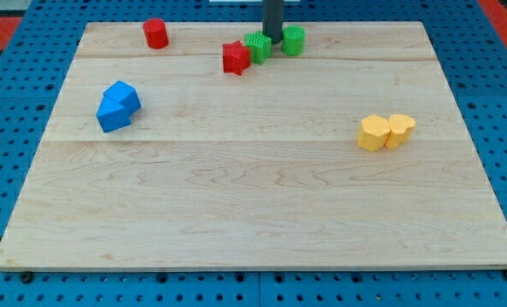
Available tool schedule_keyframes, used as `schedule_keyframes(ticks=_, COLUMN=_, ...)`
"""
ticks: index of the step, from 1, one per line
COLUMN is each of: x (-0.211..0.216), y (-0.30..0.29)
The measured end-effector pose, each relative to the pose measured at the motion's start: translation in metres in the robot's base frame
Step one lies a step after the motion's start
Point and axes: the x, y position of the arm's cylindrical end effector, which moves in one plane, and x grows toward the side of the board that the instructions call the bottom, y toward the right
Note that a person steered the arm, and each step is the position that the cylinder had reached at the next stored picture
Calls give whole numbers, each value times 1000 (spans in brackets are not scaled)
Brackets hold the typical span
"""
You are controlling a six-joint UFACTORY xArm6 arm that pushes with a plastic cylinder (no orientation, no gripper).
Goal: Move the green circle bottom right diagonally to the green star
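Near the board's top edge, a red star (235, 57) touches the green star (258, 46); my tip (273, 40), bare and holding nothing, sits between it and the green circle (293, 40). I should circle behind and nudge gently down-right.

No text, label, brand, number or sign can be read anywhere in this view. The wooden surface (253, 205) shows only plain grain and board seams, and the blue perforated base (14, 128) around it carries no markings. None of the coloured blocks bears a letter or a figure on any face that shows.
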Motion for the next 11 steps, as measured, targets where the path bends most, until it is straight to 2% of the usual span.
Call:
schedule_keyframes(ticks=1, x=25, y=9)
schedule_keyframes(ticks=2, x=22, y=41)
schedule_keyframes(ticks=3, x=7, y=125)
schedule_keyframes(ticks=4, x=-39, y=169)
schedule_keyframes(ticks=5, x=-55, y=144)
schedule_keyframes(ticks=7, x=-55, y=51)
schedule_keyframes(ticks=9, x=37, y=35)
schedule_keyframes(ticks=10, x=13, y=56)
schedule_keyframes(ticks=11, x=-34, y=20)
